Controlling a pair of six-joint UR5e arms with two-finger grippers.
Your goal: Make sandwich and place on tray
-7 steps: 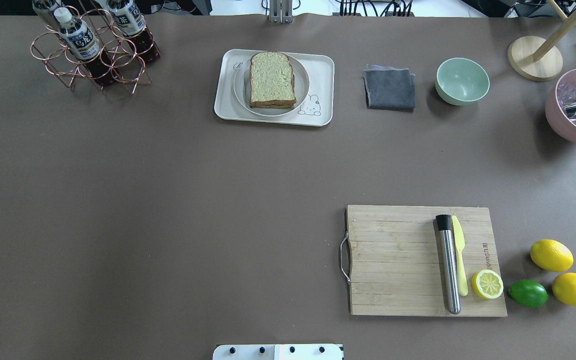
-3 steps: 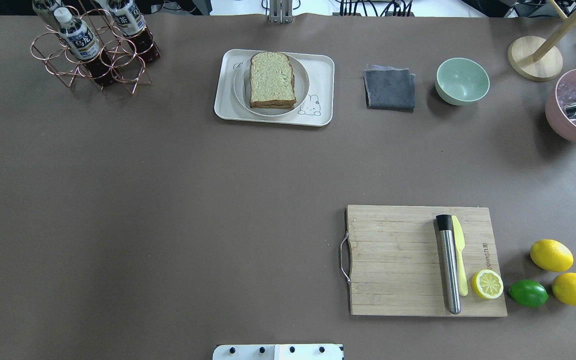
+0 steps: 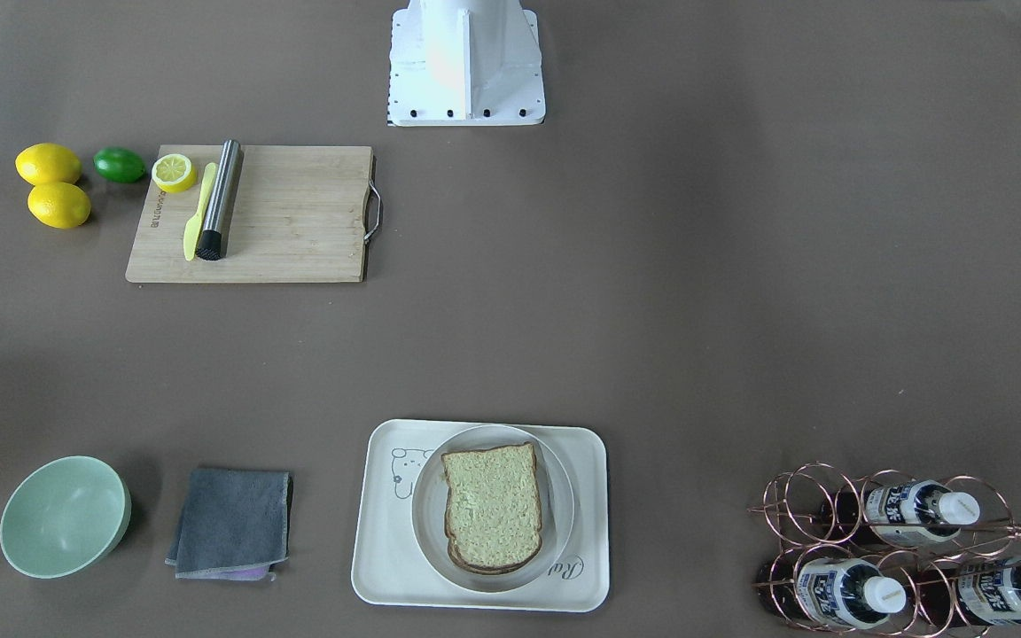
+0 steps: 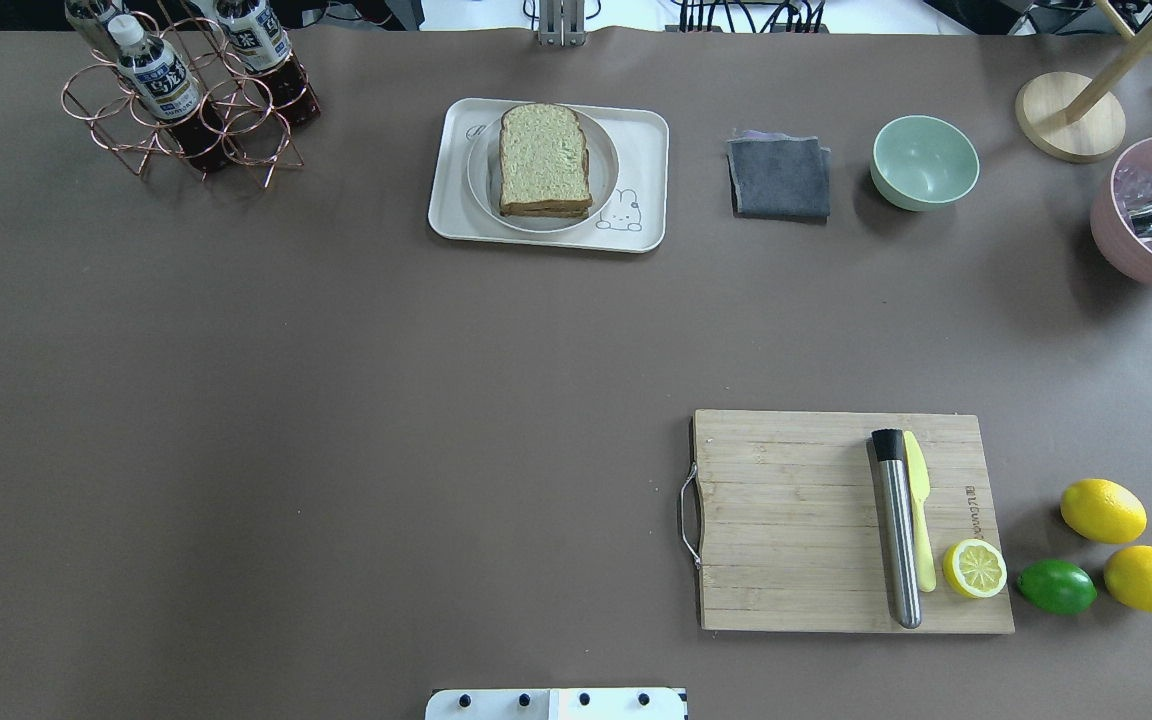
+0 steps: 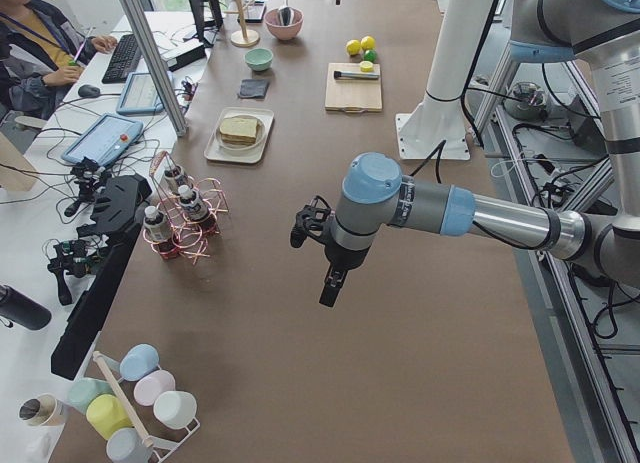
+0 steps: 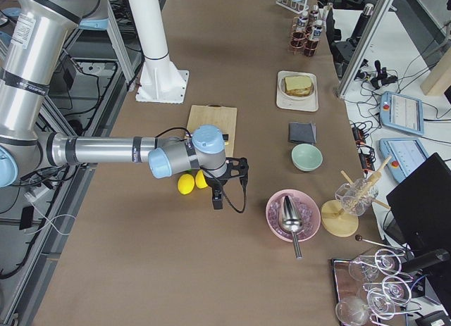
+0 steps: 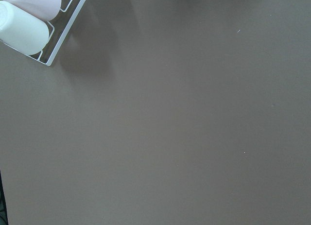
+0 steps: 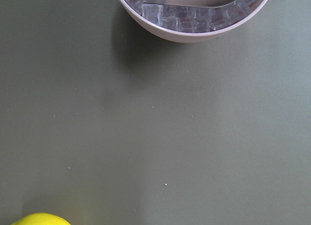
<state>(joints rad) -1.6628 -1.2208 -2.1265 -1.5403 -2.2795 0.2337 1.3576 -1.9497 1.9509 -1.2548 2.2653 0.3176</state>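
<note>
The sandwich (image 4: 544, 160) is a stack of tan bread slices with dark crusts. It lies on a round white plate (image 4: 606, 160) that sits on the cream rabbit tray (image 4: 648, 140) at the table's far middle. It also shows in the front-facing view (image 3: 493, 505). No egg shows. My left gripper (image 5: 328, 288) hangs over bare table far from the tray, seen only in the exterior left view. My right gripper (image 6: 217, 201) hangs near the lemons, seen in the exterior right view and at the top edge of the exterior left view. Both are open.
A wooden cutting board (image 4: 796, 520) carries a steel muddler (image 4: 898, 530), a yellow knife and a half lemon. Lemons (image 4: 1102, 510) and a lime lie to its right. A grey cloth (image 4: 779, 178), green bowl (image 4: 924, 162), pink ice bowl (image 4: 1151, 215) and bottle rack (image 4: 186, 100) line the far edge.
</note>
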